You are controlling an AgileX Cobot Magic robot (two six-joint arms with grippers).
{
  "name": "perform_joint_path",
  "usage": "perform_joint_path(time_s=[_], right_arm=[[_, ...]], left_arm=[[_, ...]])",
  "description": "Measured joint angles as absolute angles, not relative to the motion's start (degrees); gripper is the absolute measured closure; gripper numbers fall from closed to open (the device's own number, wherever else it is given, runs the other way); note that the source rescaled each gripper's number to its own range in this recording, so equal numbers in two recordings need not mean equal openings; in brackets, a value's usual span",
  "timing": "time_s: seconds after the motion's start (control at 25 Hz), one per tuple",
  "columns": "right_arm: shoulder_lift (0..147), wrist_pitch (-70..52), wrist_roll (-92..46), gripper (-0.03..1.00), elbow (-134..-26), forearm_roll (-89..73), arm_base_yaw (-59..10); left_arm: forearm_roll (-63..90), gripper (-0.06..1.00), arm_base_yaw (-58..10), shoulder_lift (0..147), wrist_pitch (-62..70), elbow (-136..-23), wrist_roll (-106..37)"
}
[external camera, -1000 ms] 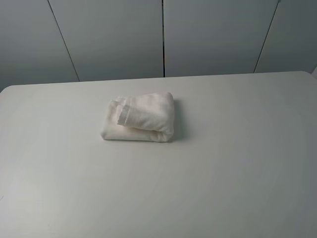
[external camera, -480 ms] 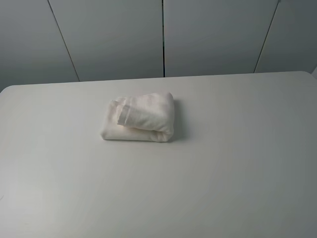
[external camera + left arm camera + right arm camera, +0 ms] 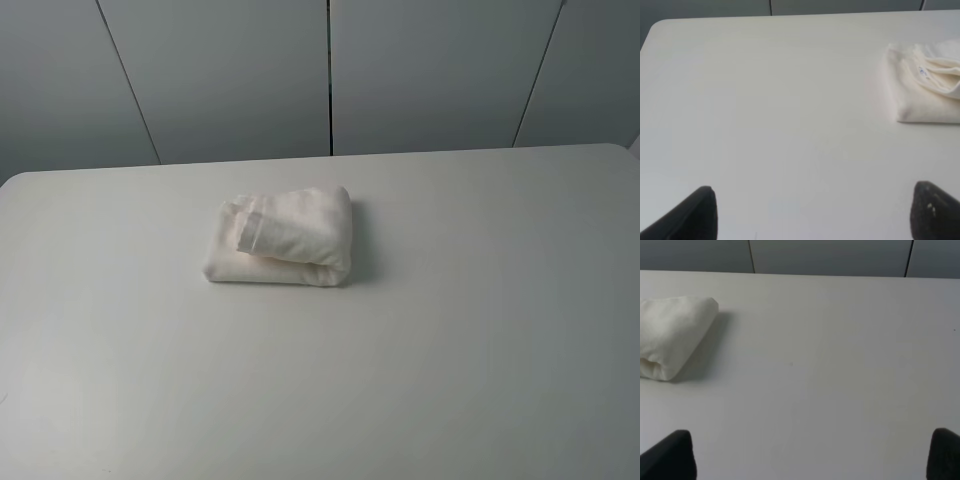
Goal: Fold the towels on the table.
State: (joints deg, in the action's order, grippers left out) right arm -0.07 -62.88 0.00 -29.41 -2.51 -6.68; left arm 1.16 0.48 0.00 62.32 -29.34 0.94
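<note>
Folding appears finished, to judge from the white terry cloth towel (image 3: 283,238), which is gathered into a compact, several-layered bundle with its small white label with dark print (image 3: 923,72) turned outward toward the left; nothing is held, and the bundle is left free on the large matte white tabletop (image 3: 450,340), slightly left of centre and toward the far edge. Neither arm is seen in the high view, which suggests that both are drawn back to the near side, clear of the cloth. The left gripper (image 3: 812,212) is seen spread wide and empty, its dark fingertips (image 3: 695,215) well apart; the towel lies far and to its right. The right gripper (image 3: 812,455) is likewise spread and empty, and the towel lies far and to its left.
</note>
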Motion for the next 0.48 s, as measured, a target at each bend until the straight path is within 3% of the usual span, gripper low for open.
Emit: perform_joint_path(time_s=[0.48], right_arm=[[-0.07,-62.88,0.0,-0.03,-29.41,-2.51,-6.68]], left_arm=[[1.16,-0.05,0.48,0.0,62.32,-29.34,0.94]])
